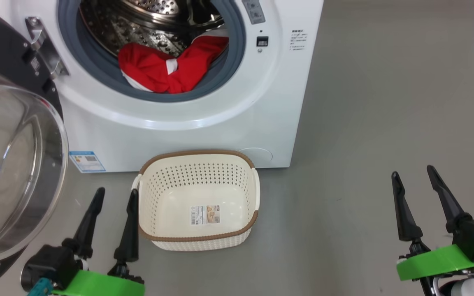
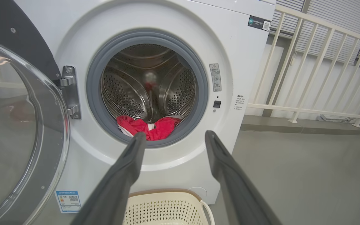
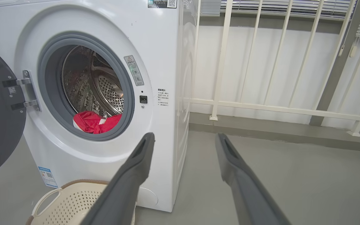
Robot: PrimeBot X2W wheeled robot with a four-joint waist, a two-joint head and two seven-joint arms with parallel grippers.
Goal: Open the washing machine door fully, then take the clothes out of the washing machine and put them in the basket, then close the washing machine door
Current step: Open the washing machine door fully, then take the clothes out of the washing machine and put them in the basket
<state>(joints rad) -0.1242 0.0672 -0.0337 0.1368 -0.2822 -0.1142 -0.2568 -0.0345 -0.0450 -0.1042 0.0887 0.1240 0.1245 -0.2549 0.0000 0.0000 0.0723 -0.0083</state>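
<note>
Left gripper (image 1: 116, 192) and right gripper (image 1: 412, 171): both with fingers spread wide, gripping nothing. Left hangs just beside the basket's left side; right is well off to the right over the floor.

Bright red garments with white trim (image 1: 159, 68) lie bunched at the front of the perforated steel drum (image 1: 146, 16), spilling onto the grey rubber ring (image 1: 97, 70) of the big white front-loading washing machine (image 1: 261, 102). Round glossy black door (image 1: 15, 164), bulging clear glass, stands swung open at left.

Small cream-white perforated plastic basket (image 1: 198, 153), brown rim, sticker (image 1: 205, 214) inside, sits on the smooth grey floor (image 1: 364, 123) against the machine's front. White railing (image 3: 277, 107) is behind, to the right.

Grey floor (image 1: 385, 102), cream railing (image 3: 280, 109) against a white wall (image 3: 245, 68), slatted blinds (image 2: 339, 15) above.
</note>
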